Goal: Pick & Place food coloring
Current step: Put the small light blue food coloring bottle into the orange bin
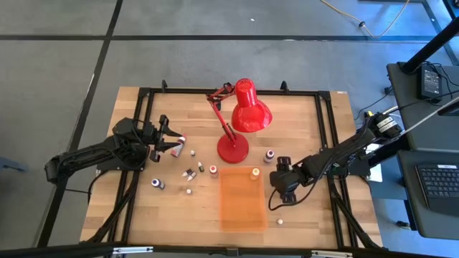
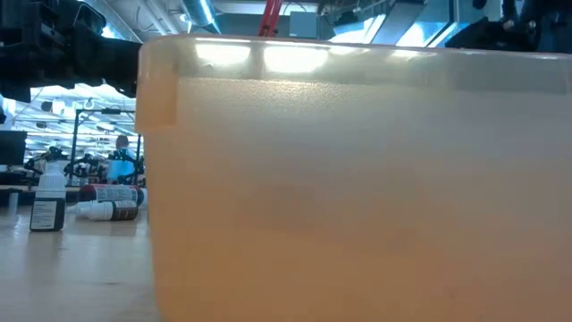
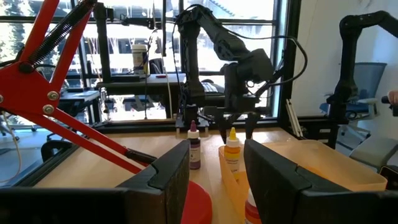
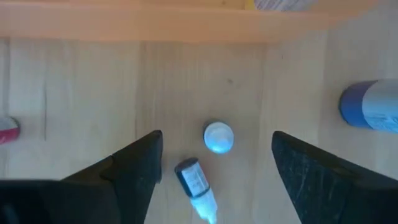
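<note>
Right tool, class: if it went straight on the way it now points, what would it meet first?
Probably the small white round cap on the table, between the open right tool's fingers; a toppled dropper bottle lies just beside it. Depth is uncertain.

Most of the low view blocked by the orange tray (image 2: 357, 179) wall.

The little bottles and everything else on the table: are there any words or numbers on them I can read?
None can be read.
Standing bottle in the low view: dark label with lines of print, too small to read.
Lying bottle beside it: printed label, too blurred.
Lying bottle in the right wrist view: pale label, blurred.
Red lamp and orange tray: no writing shows.
</note>
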